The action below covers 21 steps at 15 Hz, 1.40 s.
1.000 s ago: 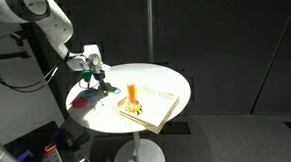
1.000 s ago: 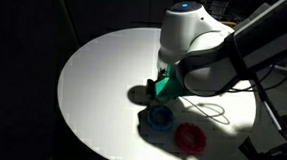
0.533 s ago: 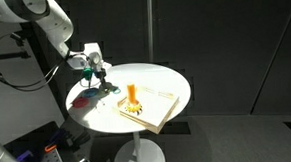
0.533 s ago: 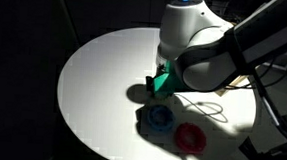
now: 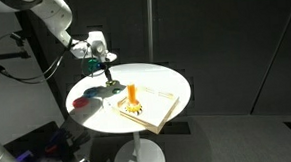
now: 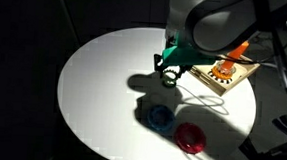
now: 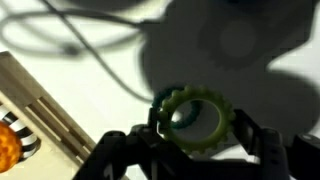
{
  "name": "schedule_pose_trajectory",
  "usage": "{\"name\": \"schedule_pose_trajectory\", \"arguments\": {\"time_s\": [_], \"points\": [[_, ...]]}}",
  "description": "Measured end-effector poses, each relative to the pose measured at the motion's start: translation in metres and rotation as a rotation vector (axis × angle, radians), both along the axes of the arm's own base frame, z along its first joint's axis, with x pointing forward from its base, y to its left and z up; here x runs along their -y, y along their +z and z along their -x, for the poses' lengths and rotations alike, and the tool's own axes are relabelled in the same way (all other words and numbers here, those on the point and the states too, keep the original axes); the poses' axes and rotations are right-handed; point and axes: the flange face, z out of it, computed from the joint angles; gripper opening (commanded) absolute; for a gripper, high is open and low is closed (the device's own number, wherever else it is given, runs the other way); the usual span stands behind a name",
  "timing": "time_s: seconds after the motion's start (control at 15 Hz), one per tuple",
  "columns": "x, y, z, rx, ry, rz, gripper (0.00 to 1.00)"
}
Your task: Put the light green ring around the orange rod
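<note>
Clearly, the fingers (image 7: pixel 262 150) are closed on the light green ring (image 7: pixel 198 118), holding it above the counter (image 6: pixel 93 87), apart from the orange rod (image 5: pixel 132 93) upright on its tan board (image 5: pixel 161 108).

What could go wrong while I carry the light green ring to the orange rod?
The gripper holds the light green ring at its fingertips only, so it might tilt or slip. The orange rod sits at the wrist view's left edge and the arm partly hides it in an exterior view, so centring could miss.
</note>
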Motion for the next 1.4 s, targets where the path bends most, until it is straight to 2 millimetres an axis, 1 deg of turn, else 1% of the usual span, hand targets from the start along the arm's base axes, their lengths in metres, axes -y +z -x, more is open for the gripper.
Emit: {"name": "schedule_pose_trajectory", "arguments": {"time_s": [0.27, 0.53, 0.73, 1.07, 1.27, 1.4], "points": [[0.048, 0.05, -0.011, -0.05, -0.039, 0.046, 0.49], [0.098, 0.086, -0.011, -0.085, -0.086, 0.074, 0.49], [0.131, 0.104, -0.002, -0.084, -0.119, 0.075, 0.49], [0.176, 0.129, 0.02, -0.062, -0.161, 0.096, 0.49], [0.2, 0.138, 0.032, -0.041, -0.179, 0.11, 0.49], [0.215, 0.14, 0.037, -0.022, -0.185, 0.124, 0.49]]}}
